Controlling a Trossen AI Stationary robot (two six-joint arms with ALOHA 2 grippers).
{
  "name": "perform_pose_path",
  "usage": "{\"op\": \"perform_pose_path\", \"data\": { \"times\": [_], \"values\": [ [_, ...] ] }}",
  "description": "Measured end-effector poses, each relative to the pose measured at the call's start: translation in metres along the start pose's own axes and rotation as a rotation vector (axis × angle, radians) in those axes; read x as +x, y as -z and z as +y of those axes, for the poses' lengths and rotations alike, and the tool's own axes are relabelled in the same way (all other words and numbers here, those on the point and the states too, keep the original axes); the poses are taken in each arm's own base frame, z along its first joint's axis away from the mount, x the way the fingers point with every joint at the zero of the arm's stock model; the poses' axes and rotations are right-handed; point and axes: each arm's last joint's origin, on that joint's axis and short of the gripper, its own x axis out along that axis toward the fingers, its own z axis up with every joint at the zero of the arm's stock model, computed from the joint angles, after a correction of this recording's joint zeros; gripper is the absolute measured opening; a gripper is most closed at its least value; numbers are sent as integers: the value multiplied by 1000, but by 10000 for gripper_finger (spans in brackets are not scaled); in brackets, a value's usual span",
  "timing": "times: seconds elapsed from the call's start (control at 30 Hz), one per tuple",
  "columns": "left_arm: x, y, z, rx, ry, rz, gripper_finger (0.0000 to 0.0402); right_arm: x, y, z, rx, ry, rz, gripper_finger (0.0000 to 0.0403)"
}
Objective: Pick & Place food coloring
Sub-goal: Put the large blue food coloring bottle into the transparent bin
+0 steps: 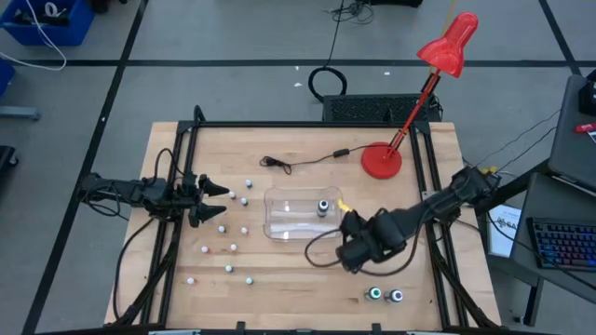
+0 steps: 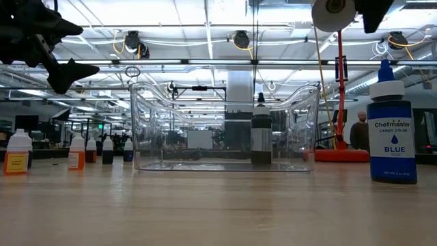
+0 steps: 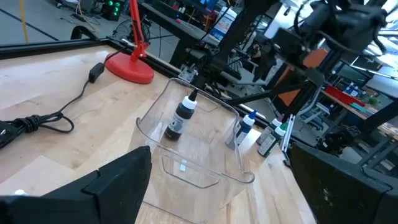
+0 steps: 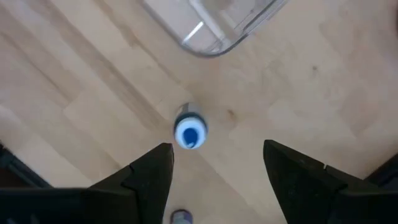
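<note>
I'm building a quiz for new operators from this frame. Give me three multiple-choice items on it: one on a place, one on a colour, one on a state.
1. Where does the dark bottle stand?
A. inside the clear tub
B. beside the lamp base
C. at the table's left edge

2. What colour is the desk lamp?
A. green
B. red
C. white

3. How is the right gripper over the blue-labelled bottle?
A. shut on it
B. open above it
C. out of view

Answers: 1 A, the low view shows it within the tub's walls. 2 B, base and shade are red. 3 B, the fingers stand apart, the bottle untouched.
</note>
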Motion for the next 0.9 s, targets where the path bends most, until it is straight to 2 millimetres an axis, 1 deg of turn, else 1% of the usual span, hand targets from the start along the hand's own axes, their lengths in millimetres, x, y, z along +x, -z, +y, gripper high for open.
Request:
{"op": "perform_pose_path", "data": {
  "times": [0.23,0.43,0.57,0.77,0.9],
  "values": [
    [0,0,0,0,0,0,379,17,4,11,-31,45,18,238],
    [0,0,0,0,0,0,379,44,6,11,-32,61,70,238],
    [0,0,0,0,0,1,379,60,6,16,-27,5,71,238],
    [0,0,0,0,0,1,379,73,8,21,-23,-63,91,238],
    [0,0,0,0,0,1,379,76,9,19,-9,-48,101,238]
  ]
}}
